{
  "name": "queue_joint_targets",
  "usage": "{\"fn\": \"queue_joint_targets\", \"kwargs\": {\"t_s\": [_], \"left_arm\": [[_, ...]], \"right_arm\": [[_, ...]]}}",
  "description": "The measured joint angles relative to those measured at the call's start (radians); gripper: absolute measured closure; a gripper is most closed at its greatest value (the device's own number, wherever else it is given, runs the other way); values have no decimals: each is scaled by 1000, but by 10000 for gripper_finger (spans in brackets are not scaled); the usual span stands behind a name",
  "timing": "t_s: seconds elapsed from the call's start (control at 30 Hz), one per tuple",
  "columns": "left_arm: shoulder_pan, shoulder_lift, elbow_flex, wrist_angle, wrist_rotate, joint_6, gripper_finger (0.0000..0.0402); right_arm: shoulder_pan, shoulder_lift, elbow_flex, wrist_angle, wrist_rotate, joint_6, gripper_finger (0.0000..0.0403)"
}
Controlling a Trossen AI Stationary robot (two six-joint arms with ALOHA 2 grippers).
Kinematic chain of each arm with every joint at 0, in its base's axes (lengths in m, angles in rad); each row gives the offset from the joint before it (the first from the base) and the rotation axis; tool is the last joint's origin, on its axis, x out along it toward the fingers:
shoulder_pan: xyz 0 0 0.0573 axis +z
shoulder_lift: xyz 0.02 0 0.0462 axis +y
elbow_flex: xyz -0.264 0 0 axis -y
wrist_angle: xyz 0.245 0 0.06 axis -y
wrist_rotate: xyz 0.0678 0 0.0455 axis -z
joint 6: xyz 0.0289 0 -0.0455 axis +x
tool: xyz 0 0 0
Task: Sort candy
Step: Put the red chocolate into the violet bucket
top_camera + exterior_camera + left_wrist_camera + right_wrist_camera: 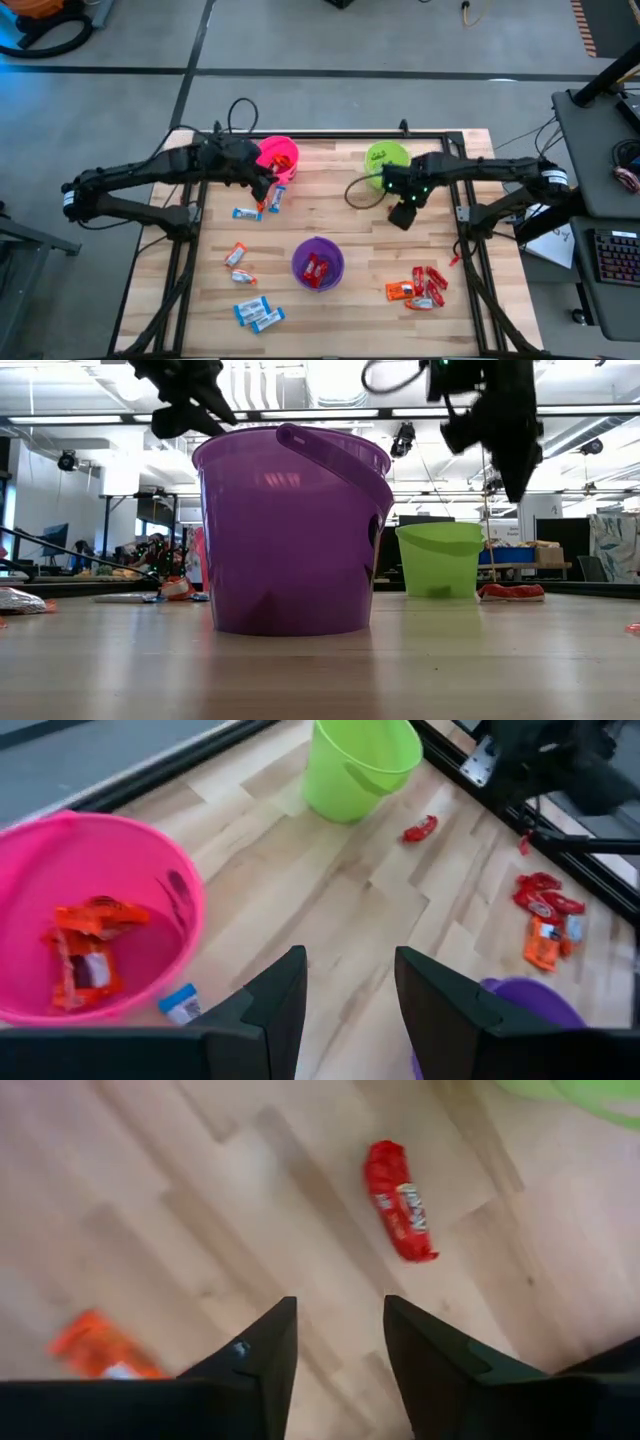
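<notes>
My left gripper hangs open beside the pink cup, over bare wood, with nothing between its fingers. Orange candies lie inside that cup, and a blue one lies by its base. My right gripper is open and points down at the table just near of the green cup. A red candy lies on the wood beyond its fingertips, untouched, and an orange one lies off to the side. The purple cup holds red candies.
Blue candies and two orange ones lie scattered at the near left. A pile of red and orange candies sits at the near right. A black cable loops beside the green cup. Bare wood lies between the cups.
</notes>
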Motion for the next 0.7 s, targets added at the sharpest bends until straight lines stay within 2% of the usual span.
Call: {"fn": "queue_joint_targets", "kwargs": {"t_s": [0.27,0.5,0.7], "left_arm": [[-104,0,0,-2,-18,-74,265],[-111,0,0,-2,-26,-77,265],[-110,1,0,-4,-26,-77,265]], "right_arm": [[9,6,-195,163,62,29,228],[11,6,-328,307,79,27,227],[11,25,-388,366,165,29,227]]}}
